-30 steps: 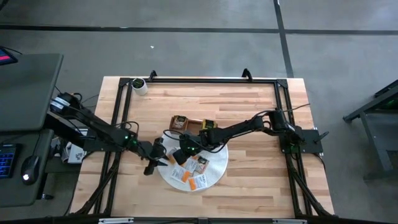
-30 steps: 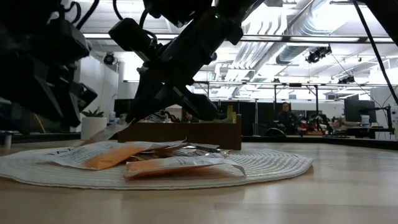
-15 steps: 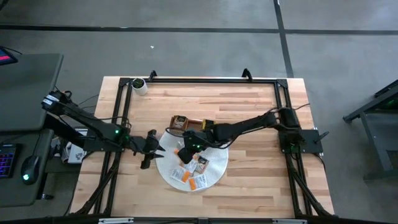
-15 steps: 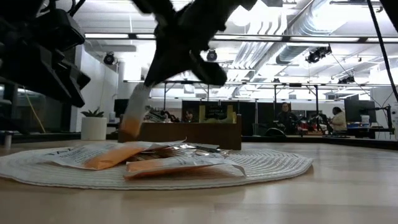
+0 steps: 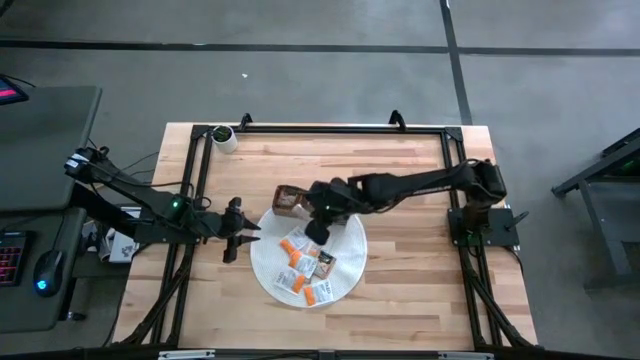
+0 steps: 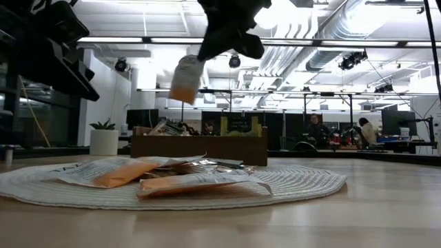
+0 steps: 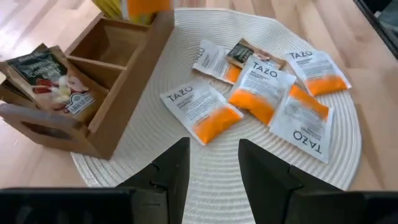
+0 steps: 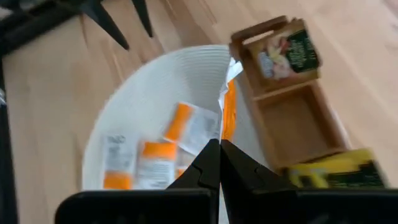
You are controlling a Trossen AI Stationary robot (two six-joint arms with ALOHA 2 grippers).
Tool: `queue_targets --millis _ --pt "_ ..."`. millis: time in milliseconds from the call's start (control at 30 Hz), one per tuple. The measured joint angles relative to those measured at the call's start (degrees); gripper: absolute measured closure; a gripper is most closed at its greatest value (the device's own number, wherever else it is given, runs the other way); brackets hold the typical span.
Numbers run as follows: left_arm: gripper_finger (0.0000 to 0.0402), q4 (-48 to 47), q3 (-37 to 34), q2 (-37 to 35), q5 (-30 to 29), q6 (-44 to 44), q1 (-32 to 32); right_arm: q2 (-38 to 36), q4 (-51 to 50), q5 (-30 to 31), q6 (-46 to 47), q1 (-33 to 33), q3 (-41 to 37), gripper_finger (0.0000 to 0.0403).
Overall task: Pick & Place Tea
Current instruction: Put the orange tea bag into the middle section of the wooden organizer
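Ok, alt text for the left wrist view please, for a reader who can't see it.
Five white-and-orange tea packets lie scattered on a round white woven mat, seen past the left gripper, whose fingers stand apart holding nothing. Beside the mat a wooden tray holds one tea packet in each end compartment.

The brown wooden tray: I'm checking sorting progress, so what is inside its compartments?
The brown wooden three-compartment tray holds a dark packet at one end and a yellow one at the other; the middle looks empty.

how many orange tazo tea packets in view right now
6. Five lie on the mat: first packet, second packet, third packet, fourth packet, half-covered fifth packet. Sixth packet hangs from the right gripper. Others may be hidden underneath.
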Motion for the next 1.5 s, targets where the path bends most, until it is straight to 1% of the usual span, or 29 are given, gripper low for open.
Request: queue_targets --millis 67,133,267,400,500,633,800,1000,1200,1500 --pt "0.0266 0.06 0.0 -0.49 0.0 0.02 0.0 -0.3 -2.95 -0.35 -2.98 -1.2 1.01 0.0403" --pt "0.0266 0.18 0.02 -0.49 -0.11 0.07 0.0 -0.07 -7.61 -0.43 -7.03 -2.3 3.77 0.0403" --pt "0.0266 0.23 0.02 -0.47 -0.17 0.03 0.0 0.67 -13.45 0.6 -15.47 -4.67 9.9 0.0403" --pt "0.0266 0.25 0.02 -0.47 -0.2 0.02 0.0 0.99 -15.06 2.07 -21.53 -7.51 12.82 0.0403" --pt "0.0266 0.25 0.02 -0.45 -0.21 0.0 0.0 0.99 -14.17 1.43 -24.02 -9.63 12.37 0.0403" --pt "0.0266 0.26 0.02 -0.45 -0.27 0.0 0.0 0.99 -13.57 -2.58 -24.99 -11.95 8.68 0.0403" --pt "0.0266 0.3 0.02 -0.45 -0.81 -0.02 0.0 1.1 -10.69 -6.71 -25.64 -13.09 4.03 0.0403" --pt "0.0266 0.67 0.02 -0.45 -0.81 -0.24 0.0 3.55 -5.27 -10.96 -26.01 -13.06 1.84 0.0403" --pt "0.0266 0.67 0.02 -0.45 -0.84 -1.23 0.0 7.05 -5.53 -10.64 -26.01 -13.06 1.75 0.0403" --pt "0.0266 0.65 0.02 -0.45 -0.76 -1.55 0.0 7.4 -7.17 -10.64 -25.99 -15.1 1.77 0.0403"
